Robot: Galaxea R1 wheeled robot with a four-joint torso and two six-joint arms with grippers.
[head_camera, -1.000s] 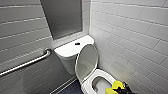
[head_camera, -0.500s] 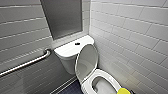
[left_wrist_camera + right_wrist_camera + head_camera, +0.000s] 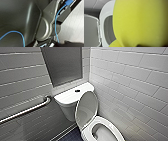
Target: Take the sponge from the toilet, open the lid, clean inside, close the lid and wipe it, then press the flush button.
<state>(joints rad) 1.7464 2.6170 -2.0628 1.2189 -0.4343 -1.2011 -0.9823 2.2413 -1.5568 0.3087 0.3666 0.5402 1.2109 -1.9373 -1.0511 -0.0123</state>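
The white toilet [image 3: 72,98] stands in the corner with its lid [image 3: 86,109] raised against the tank. The seat ring [image 3: 111,124] is down around the open bowl [image 3: 103,135]. The dark flush button [image 3: 77,91] sits in the middle of the tank top. In the right wrist view the yellow sponge [image 3: 140,22] looms very close to the camera, held by my right gripper. Past it I see the seat [image 3: 107,12], the bowl's inside [image 3: 108,30] and the upright lid [image 3: 90,31]. My left gripper stands open and holds nothing.
A metal grab bar [image 3: 27,110] runs along the left tiled wall. The right tiled wall [image 3: 130,84] is close beside the toilet. A dark panel [image 3: 62,64] hangs above the tank. The left wrist view has light wall tiles [image 3: 75,25].
The yellow sponge and dark gripper that sat at the head view's lower edge, by the bowl's rim, have moved out of that view. The toilet and raised lid are unchanged.
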